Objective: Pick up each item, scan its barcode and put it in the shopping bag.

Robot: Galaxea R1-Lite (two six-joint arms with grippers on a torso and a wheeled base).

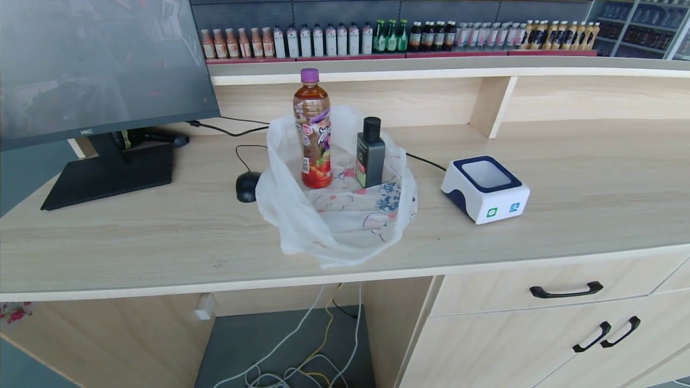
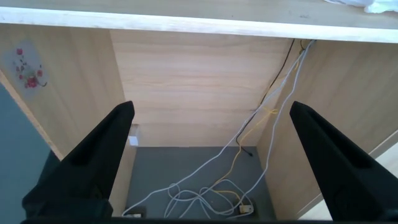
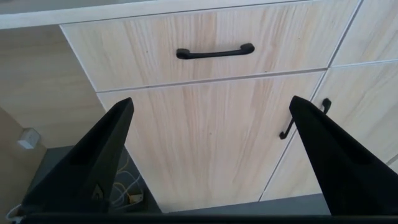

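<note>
1. Drink bottle: clear plastic, amber liquid, purple cap, bright printed label. It stands upright inside the open bag, toward its 10 o'clock.
2. Dark bottle: grey-black body, black cap, small label. Upright in the bag, at 3 o'clock of the drink bottle, near it but apart.
3. Shopping bag: thin white plastic with a faint print, crumpled and spread open on the surface.
4. Scanner: white-and-blue box, window facing up, at 3 o'clock of the bag, apart.
</note>
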